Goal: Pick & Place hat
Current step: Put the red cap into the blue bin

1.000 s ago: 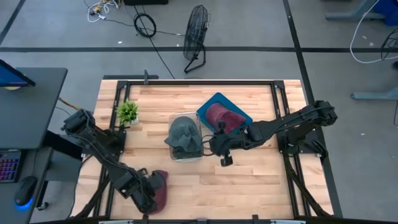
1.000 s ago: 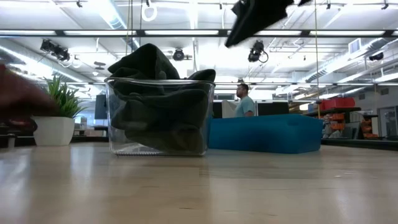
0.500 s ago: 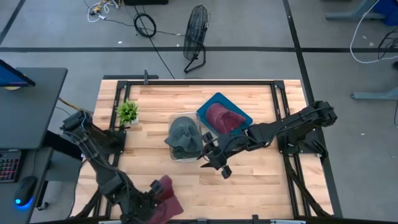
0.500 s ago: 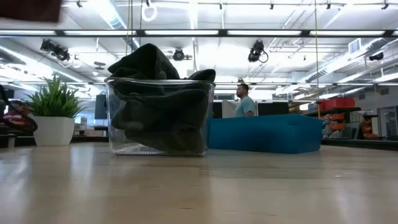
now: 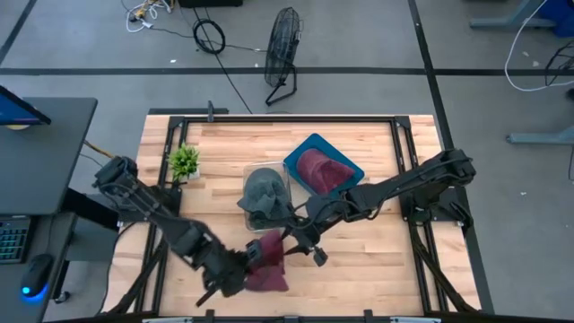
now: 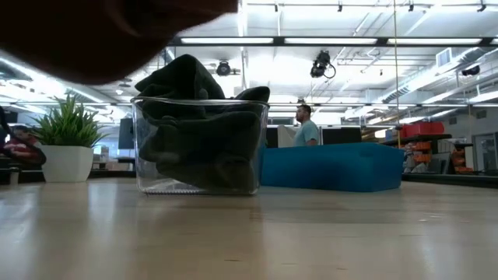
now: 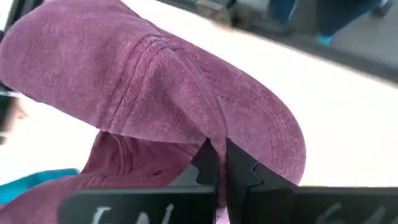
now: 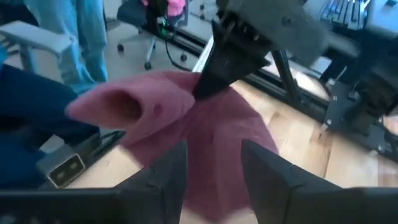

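A maroon hat (image 5: 266, 266) hangs lifted over the table's near middle, shut in my left gripper (image 5: 242, 269). In the low view it is a dark blur (image 6: 101, 39) at the top. My right gripper (image 5: 294, 240) is open just right of it. In the right wrist view its fingers (image 8: 169, 171) stand on either side of the hat's lower part (image 8: 214, 140). A dark grey hat (image 5: 265, 193) fills a clear box (image 6: 198, 148). Another maroon hat (image 5: 321, 169) lies in a blue tray (image 5: 309, 144). My left gripper pinches a fold of the maroon hat's cloth (image 7: 211, 134) between its two fingers (image 7: 205, 165), where crown and brim meet. It points steeply down, reaching in from the table's left. The hat is lifted clear and droops from the fingers. My right gripper: I cannot tell whether its fingers touch the hat.
The clear box (image 5: 267, 199) stands at the table's middle, just beyond both grippers, with the blue tray (image 6: 334, 167) right of and behind it. A small potted plant (image 5: 184, 161) sits at the far left. Bare wood (image 5: 377, 260) lies to the near right.
My left gripper has carried the maroon hat from the table's near left corner rightward along the near edge to the near middle, lifted clear. My right gripper has moved left and nearer, from beside the tray toward the hat.
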